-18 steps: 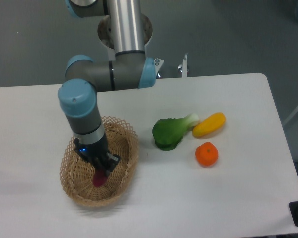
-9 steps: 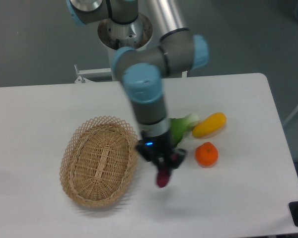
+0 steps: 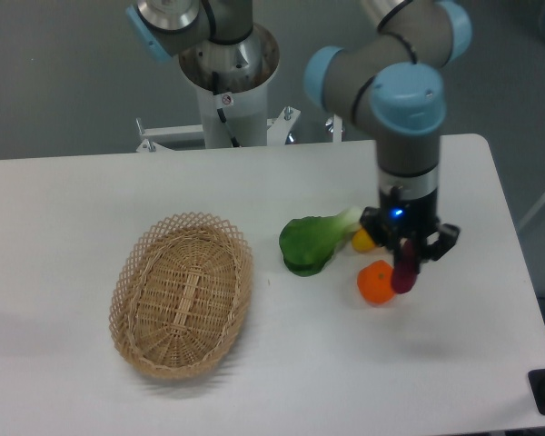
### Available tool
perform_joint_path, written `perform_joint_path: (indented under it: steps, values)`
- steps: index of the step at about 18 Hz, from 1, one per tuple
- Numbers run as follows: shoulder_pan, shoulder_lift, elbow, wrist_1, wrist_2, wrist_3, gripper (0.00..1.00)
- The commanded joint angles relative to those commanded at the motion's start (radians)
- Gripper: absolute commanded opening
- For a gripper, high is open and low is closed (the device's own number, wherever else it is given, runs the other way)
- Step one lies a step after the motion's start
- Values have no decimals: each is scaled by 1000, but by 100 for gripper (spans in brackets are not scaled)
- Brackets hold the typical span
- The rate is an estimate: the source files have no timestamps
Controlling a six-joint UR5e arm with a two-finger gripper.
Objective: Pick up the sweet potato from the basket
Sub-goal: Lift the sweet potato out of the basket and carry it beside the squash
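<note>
My gripper is shut on the sweet potato, a small magenta-purple tuber that hangs from the fingers above the table at the right, just over the round orange. The basket, an oval tan wicker one, sits on the table at the left, well away from the gripper. Nothing shows inside it.
A green leafy vegetable lies at the table's middle. A yellow-orange oblong vegetable is mostly hidden behind the gripper. A round orange sits just left of the held tuber. The robot's base column stands at the back.
The gripper has carried the sweet potato out of the basket and far to the right, past the green vegetable, to above the orange. The basket now shows nothing inside.
</note>
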Motion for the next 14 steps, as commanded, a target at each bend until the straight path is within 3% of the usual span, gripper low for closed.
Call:
perform_joint_path:
  steps: [14]
  values:
    - [0, 2, -14, 2, 9, 0, 32]
